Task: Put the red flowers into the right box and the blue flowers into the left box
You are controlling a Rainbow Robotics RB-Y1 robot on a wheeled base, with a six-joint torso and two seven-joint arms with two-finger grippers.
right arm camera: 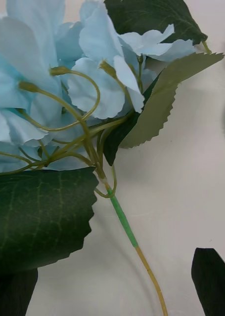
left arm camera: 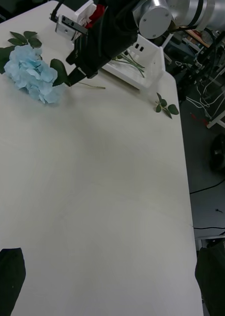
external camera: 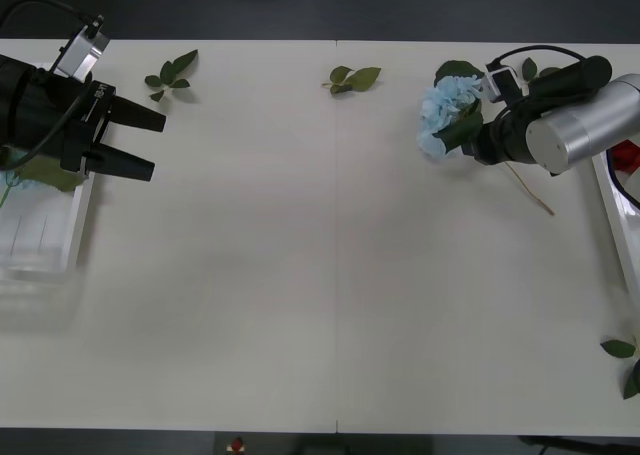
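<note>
Loose green leaf sprigs are seen on the white counter (external camera: pixel 320 275) at eleven o'clock (external camera: pixel 171 74), twelve o'clock (external camera: pixel 352 78) and four o'clock (external camera: pixel 625 360).

A blue flower (external camera: pixel 445 113) lies on the table (external camera: pixel 330 275) at the far right, the right gripper (external camera: pixel 463 133) right beside it. The right box (external camera: pixel 618 210) sits at the right edge, the left box (external camera: pixel 45 225) at the left edge, with the left gripper (external camera: pixel 140 145) above its far end.

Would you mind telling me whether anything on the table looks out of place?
One blue flower lies on the table's far right, beside the right end effector, not in the left box. Loose leaf sprigs are scattered along the far edge.
</note>
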